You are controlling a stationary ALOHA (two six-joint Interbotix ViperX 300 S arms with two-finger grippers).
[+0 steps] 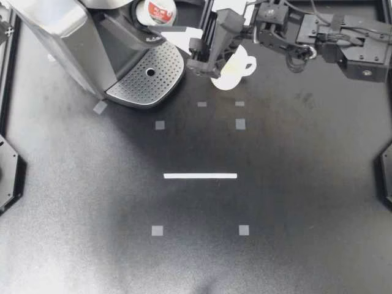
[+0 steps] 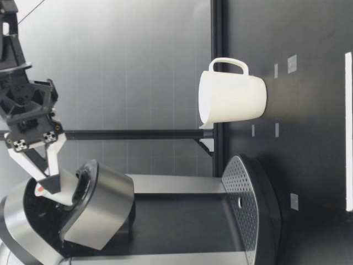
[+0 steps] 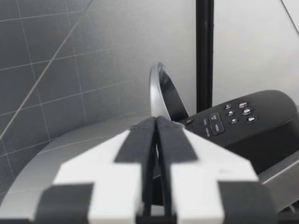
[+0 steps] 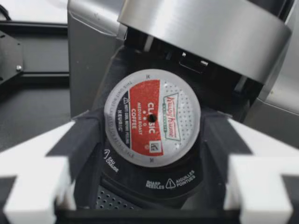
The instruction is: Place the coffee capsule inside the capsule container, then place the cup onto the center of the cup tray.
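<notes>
**In the grip: coffee capsule (image 1: 156,11) held at capsule container (image 4: 154,179)**

The coffee capsule is clasped by its rim between the widely spread fingers of the right tool (image 1: 165,24), at the mouth of the capsule container, under the raised lid (image 2: 102,204) of the coffee machine (image 1: 67,30). The left tool (image 3: 155,126) is seen pressed shut near that lid. The cup (image 1: 231,76) is stood upright on the tabletop (image 1: 275,196), just beside the cup tray (image 1: 141,82)
</notes>
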